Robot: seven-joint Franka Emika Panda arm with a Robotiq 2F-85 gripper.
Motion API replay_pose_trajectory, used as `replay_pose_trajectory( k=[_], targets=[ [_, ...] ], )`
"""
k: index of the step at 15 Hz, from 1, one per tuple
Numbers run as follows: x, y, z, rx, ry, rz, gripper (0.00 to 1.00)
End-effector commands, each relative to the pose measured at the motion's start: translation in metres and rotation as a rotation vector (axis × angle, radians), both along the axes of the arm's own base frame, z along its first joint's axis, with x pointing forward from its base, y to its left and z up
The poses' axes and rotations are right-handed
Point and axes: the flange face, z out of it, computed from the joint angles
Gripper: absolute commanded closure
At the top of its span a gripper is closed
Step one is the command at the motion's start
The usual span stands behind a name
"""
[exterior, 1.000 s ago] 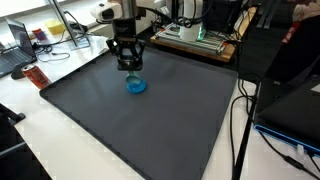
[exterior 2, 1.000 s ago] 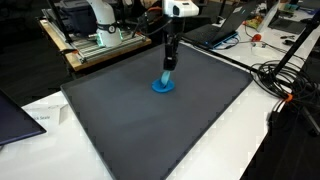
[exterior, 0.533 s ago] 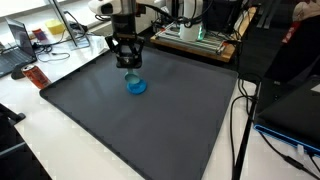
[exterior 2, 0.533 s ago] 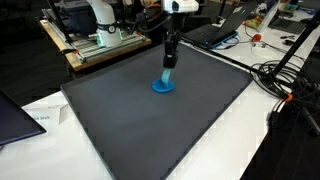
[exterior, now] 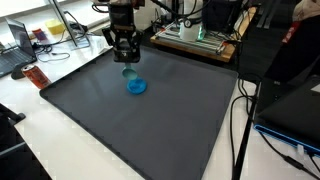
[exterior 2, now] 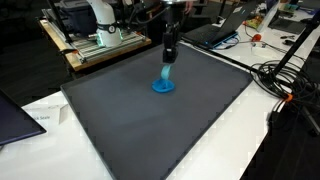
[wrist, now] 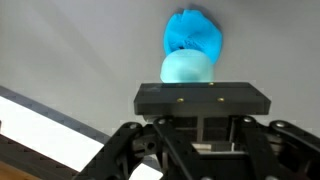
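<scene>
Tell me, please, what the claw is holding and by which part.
The claw holds a pale turquoise object by its top end, above the blue dish.

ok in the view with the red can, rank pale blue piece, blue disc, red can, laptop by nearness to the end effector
1. pale blue piece, held by the end effector
2. blue disc, on the mat below
3. red can, by the mat's corner
4. laptop, beyond it, picture's edge
</scene>
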Motion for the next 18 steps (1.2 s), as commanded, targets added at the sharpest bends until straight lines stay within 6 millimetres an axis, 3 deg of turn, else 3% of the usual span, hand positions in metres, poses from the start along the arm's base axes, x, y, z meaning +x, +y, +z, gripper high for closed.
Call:
replay_pose_trajectory(
  k=[1,8,18],
  targets=[
    [-0.017,-0.002,0.023,0.0,0.005,-0.006,0.77],
    [-0.027,-0.024,0.036,0.158,-0.09,-0.051,0.77],
    [-0.007,-0.034,0.0,0.236,-0.174,-0.161,0.77]
  ],
)
